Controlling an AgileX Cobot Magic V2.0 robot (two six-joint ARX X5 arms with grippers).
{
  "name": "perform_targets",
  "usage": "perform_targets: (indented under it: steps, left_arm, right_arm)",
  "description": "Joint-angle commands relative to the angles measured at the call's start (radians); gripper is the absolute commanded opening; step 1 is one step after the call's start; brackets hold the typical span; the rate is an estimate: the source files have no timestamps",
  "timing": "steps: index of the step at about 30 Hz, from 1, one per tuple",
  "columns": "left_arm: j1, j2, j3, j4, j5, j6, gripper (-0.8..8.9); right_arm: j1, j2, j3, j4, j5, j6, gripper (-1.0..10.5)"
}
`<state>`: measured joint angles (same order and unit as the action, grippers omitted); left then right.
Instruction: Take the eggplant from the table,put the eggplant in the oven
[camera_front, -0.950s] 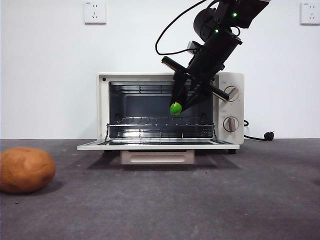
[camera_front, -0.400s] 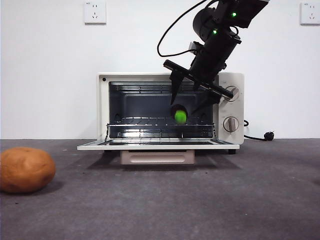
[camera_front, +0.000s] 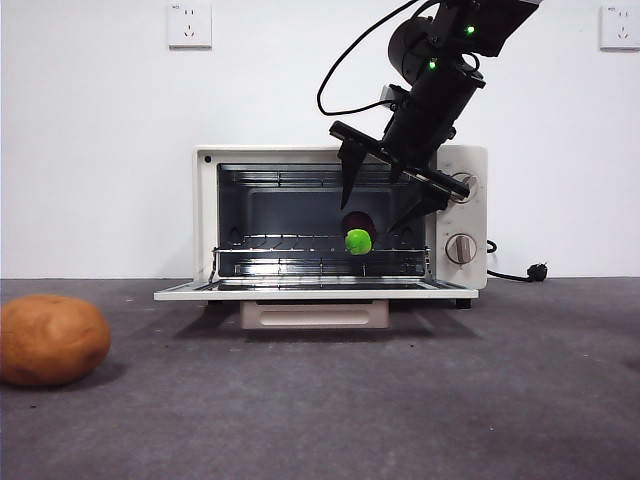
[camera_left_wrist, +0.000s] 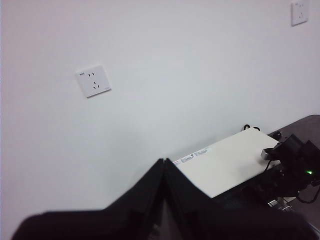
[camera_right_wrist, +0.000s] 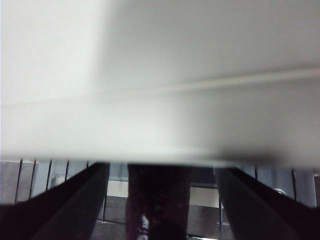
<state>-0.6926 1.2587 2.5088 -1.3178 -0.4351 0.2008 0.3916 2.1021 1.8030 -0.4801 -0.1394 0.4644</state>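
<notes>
The eggplant lies on the wire rack inside the open oven, its green cap facing the front and its dark purple body behind. My right gripper hangs at the oven mouth just above it, open, with the jaws spread to either side and not touching it. In the right wrist view the eggplant shows dark between the spread jaws of the right gripper, under the oven's blurred top edge. My left gripper is shut and empty, held high and away, looking down on the oven's top.
The oven door lies folded down flat over the table. A round orange-brown lump sits at the front left. Two knobs are on the oven's right panel, and a power plug lies behind on the right.
The right gripper opened and let go of the eggplant, which dropped onto the rack and settled. The gripper has shifted slightly sideways.
</notes>
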Motion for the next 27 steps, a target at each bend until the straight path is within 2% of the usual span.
perform_targets:
  steps: [1, 10, 16, 27]
  left_arm:
    - [-0.003, -0.003, -0.019, 0.001, -0.003, 0.001, -0.05]
    - [-0.003, -0.002, -0.042, 0.002, -0.004, 0.005, -0.05]
    - [-0.003, -0.003, -0.042, 0.002, -0.004, 0.005, -0.05]
    - [-0.003, -0.004, -0.042, 0.002, -0.003, 0.005, -0.05]
  right_arm:
    - [0.002, 0.016, 0.006, 0.001, -0.003, 0.007, 3.7]
    - [0.002, -0.001, 0.008, -0.047, -0.028, 0.000, 3.9]
    - [0.002, -0.082, 0.008, -0.089, -0.028, -0.029, 3.9]
    - [0.002, -0.357, 0.008, -0.187, -0.027, -0.144, 3.8]
